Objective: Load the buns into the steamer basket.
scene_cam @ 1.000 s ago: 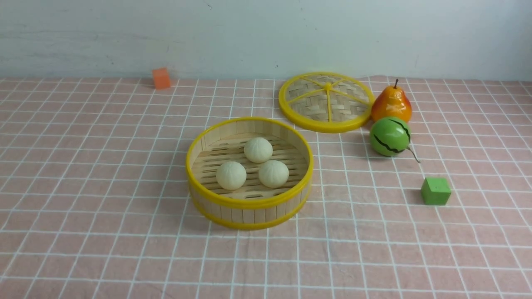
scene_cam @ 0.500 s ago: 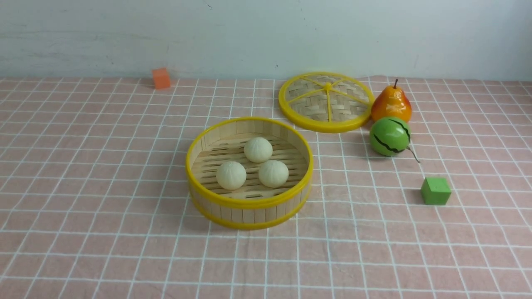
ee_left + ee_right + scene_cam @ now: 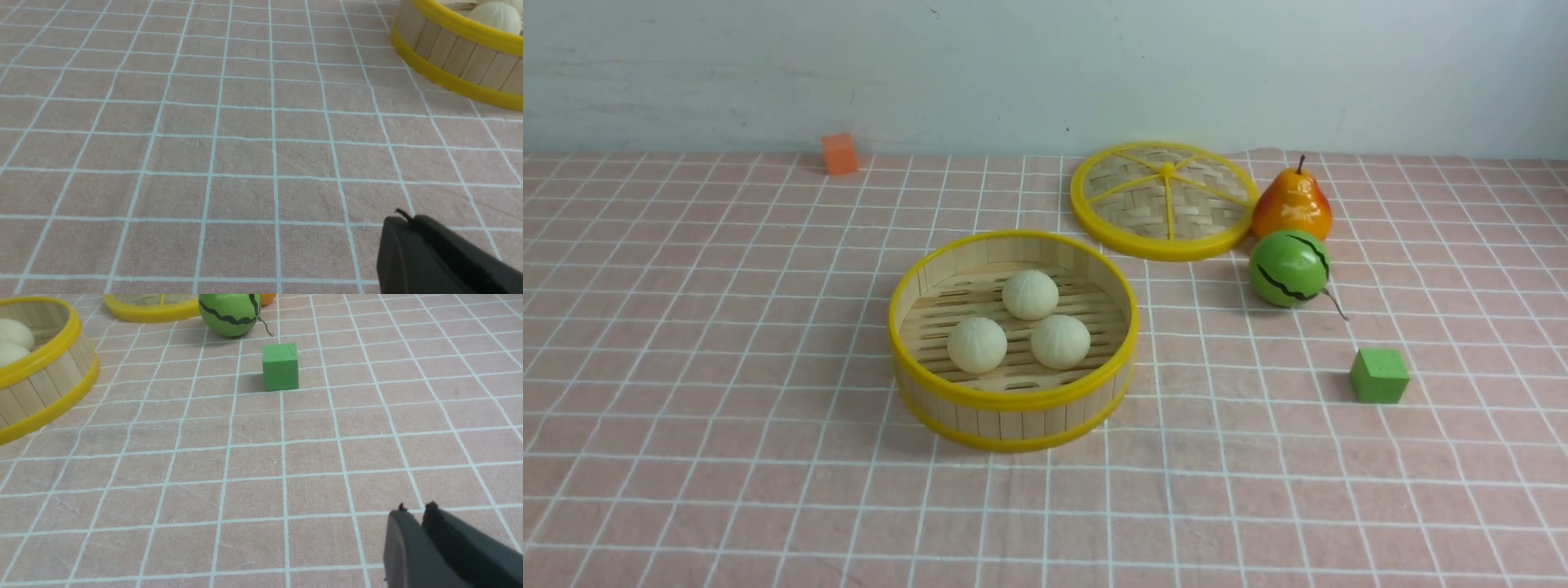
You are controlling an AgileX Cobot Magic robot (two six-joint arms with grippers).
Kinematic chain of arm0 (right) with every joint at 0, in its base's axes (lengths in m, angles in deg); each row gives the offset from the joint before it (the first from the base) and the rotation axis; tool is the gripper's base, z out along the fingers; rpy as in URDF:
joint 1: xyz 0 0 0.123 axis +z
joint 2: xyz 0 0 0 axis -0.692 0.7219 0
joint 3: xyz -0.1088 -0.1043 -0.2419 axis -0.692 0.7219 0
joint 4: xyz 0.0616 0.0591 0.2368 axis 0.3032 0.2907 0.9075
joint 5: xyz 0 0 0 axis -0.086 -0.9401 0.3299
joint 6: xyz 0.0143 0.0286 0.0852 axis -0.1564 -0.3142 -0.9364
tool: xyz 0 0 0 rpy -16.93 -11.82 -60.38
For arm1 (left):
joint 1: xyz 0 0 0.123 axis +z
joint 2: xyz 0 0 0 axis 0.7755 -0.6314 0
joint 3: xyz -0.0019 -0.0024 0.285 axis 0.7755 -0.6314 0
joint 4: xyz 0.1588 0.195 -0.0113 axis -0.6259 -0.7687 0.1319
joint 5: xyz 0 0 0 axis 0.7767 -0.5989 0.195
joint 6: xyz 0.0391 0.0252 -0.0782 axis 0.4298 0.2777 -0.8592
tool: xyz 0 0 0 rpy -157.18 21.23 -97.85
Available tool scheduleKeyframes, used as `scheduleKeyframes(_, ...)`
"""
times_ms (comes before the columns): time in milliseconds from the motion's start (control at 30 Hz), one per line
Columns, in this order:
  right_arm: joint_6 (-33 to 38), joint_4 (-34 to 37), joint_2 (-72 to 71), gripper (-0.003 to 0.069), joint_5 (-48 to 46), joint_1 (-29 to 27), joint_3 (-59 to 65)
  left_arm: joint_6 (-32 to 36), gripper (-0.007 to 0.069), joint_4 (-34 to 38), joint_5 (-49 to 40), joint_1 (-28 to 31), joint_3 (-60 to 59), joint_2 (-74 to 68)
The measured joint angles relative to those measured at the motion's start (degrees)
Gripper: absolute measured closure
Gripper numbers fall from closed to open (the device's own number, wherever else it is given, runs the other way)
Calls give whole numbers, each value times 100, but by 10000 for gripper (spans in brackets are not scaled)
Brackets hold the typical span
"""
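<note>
Where wall (image 3: 1045,73) meets pink checked cloth (image 3: 727,343)

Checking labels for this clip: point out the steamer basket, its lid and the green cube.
steamer basket (image 3: 1013,400), front view, near yellow rim.
lid (image 3: 1143,200), front view, woven panel left of the middle spoke.
green cube (image 3: 1379,376), front view, middle of the cube.

Three buns (image 3: 1030,295), one steamer basket (image 3: 1013,400), one lid (image 3: 1164,200), one pear (image 3: 1291,206), one melon ball (image 3: 1289,268), two blocks (image 3: 1379,376).
</note>
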Motion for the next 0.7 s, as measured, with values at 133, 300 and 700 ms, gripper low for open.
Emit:
scheduleKeyframes(133,0,0,0,588,0,0,0,0,638,0,0,0,0,0)
scheduleKeyframes(300,0,0,0,580,0,0,0,2,638,0,2,0,0,0)
scheduleKeyframes(700,0,0,0,566,0,0,0,18,638,0,7,0,0,0)
